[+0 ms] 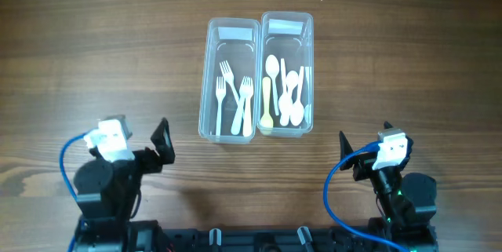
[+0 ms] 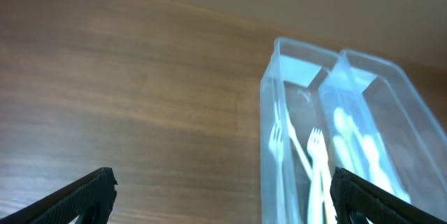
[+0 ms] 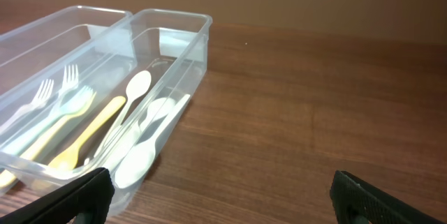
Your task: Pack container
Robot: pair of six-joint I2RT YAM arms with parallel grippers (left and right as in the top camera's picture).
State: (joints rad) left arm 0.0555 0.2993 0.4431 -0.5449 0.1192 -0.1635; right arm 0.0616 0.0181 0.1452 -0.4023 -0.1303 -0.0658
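Both claws stand spread wide and hold nothing. The left gripper [image 2: 223, 183] has the two clear containers ahead of it and off to its right. The right gripper [image 3: 220, 183] has them ahead and to its left, well apart from either claw. The fork container [image 1: 233, 48] and the spoon container [image 1: 286, 26] touch along their long walls, and their long axes run straight away from the claws. The forks [image 1: 235, 103] lie lengthwise with tines pointing away from the claws. The spoons [image 1: 290, 95] also lie lengthwise but mixed. One white bowl sits at the far end, while the yellow spoon [image 1: 267, 111] has its bowl at the near end.
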